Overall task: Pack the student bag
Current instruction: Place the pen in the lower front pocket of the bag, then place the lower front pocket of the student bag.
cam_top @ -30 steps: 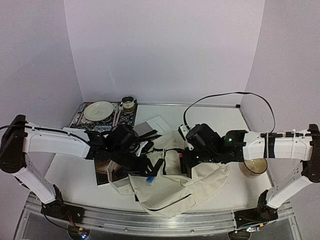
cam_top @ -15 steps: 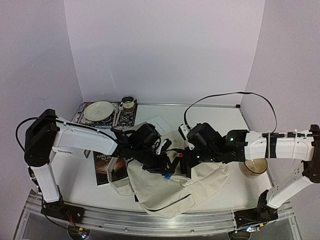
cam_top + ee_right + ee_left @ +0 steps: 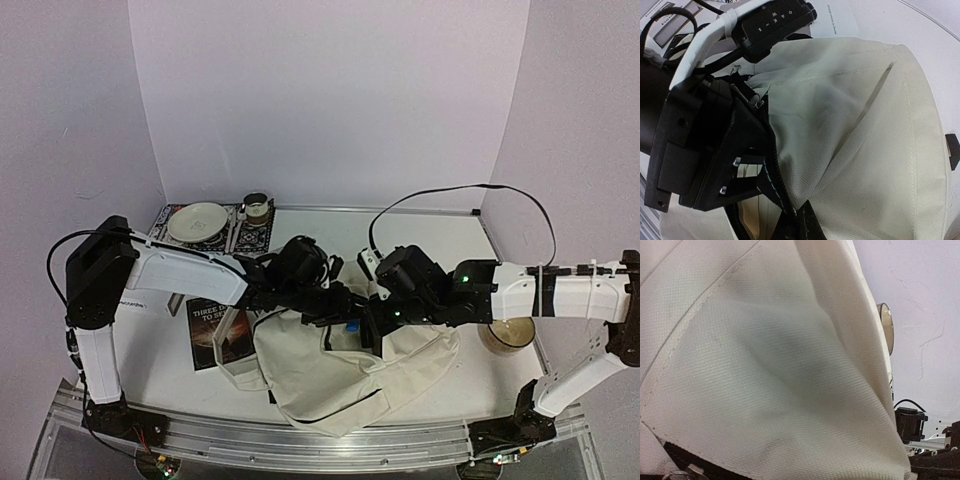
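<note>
Student bag point(image 3: 330, 390), rumpled, on table point(image 3: 435, 235)

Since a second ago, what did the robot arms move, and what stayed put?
The left gripper shifted slightly rightward over the student bag to its opening, beside the right gripper. The right gripper stayed pinched on the bag's zipper edge. The book and plate stayed put, and the bag barely shifted.

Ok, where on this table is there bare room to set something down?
Back right: bare table between the student bag, the back wall and the right arm. Also front left, between the book and the left arm's base. Crowded: centre, and back left with the placemat.
</note>
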You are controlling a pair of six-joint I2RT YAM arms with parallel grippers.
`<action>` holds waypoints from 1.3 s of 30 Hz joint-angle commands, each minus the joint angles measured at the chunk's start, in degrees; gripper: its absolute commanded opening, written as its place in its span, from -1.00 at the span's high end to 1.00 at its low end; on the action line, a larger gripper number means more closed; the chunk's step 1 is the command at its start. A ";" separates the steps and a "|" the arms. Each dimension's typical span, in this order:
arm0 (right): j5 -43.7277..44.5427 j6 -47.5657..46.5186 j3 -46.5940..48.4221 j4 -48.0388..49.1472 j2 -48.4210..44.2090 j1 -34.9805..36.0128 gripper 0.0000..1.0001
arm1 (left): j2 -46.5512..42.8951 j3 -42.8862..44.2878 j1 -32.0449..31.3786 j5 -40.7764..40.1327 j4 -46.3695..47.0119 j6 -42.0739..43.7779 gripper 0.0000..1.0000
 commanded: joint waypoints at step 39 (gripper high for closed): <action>-3.79 0.96 1.31 -3.96 3.29 0.40 0.54 | -14.85 -4.37 9.19 -12.95 -24.47 34.46 -0.15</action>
